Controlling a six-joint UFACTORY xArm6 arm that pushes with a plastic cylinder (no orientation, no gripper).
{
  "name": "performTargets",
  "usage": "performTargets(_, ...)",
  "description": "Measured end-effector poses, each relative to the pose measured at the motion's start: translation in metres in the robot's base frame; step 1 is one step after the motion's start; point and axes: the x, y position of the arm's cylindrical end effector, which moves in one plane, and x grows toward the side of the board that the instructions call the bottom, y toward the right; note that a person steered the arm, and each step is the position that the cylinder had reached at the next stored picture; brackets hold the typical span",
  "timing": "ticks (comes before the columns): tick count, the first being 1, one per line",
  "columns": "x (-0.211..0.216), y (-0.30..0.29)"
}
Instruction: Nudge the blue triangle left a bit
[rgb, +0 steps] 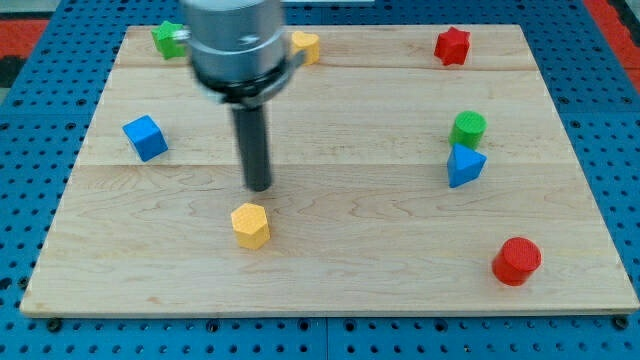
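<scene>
The blue triangle (464, 165) lies at the view's right on the wooden board (330, 250), just below and touching a green cylinder (468, 128). My tip (259, 186) is near the board's middle-left, far to the left of the blue triangle. It stands just above a yellow hexagon block (250, 225), with a small gap between them.
A blue cube (145, 137) sits at the left. A green block (169, 39) and a yellow block (305, 46) sit at the top, partly hidden by the arm. A red star (452, 46) is at the top right, a red cylinder (516, 261) at the bottom right.
</scene>
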Motion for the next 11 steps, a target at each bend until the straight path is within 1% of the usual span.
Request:
performTargets(1, 0.03, 0.02)
performTargets(2, 0.043, 0.049)
performTargets(3, 0.028, 0.134)
performTargets(4, 0.013, 0.273)
performTargets(5, 0.008, 0.344)
performTargets(7, 0.006, 0.347)
performTargets(8, -0.02, 0.348)
performTargets(9, -0.063, 0.342)
performTargets(10, -0.066, 0.328)
performTargets(11, -0.005, 0.393)
